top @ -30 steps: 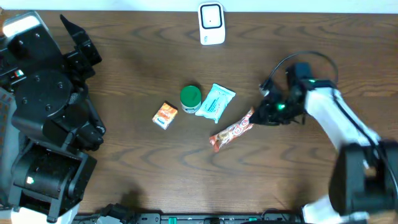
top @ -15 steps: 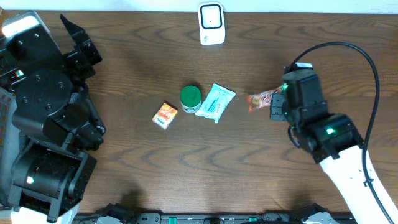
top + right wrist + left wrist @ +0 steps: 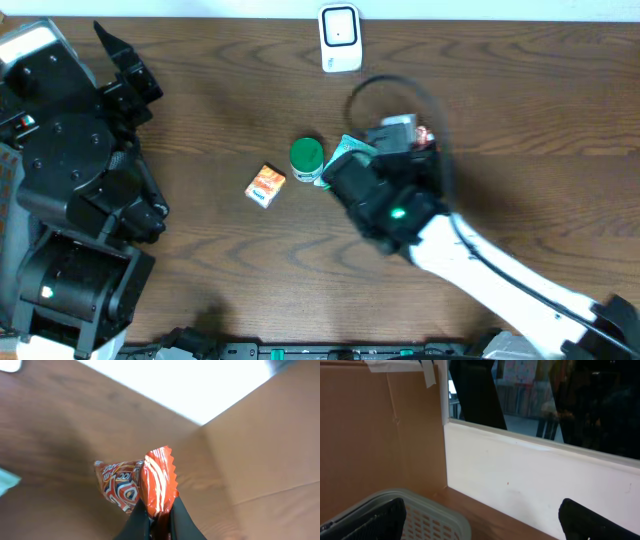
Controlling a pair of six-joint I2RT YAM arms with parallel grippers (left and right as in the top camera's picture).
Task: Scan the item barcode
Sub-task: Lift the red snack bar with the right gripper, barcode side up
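Right gripper clamped shut on a red snack wrapper, held above the table.
Wrapper hangs near the white scanner, to the right of the wipes packet; green-lidded jar and orange box alongside. Left gripper spread wide, empty, over a basket.

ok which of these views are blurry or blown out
Overhead: the right arm and its cable are smeared by motion, while the orange box is sharp. Right wrist: the snack wrapper in the right claw is crisp, but the band above it is blown out white. Left wrist: no blur, dark glass showing reflections.
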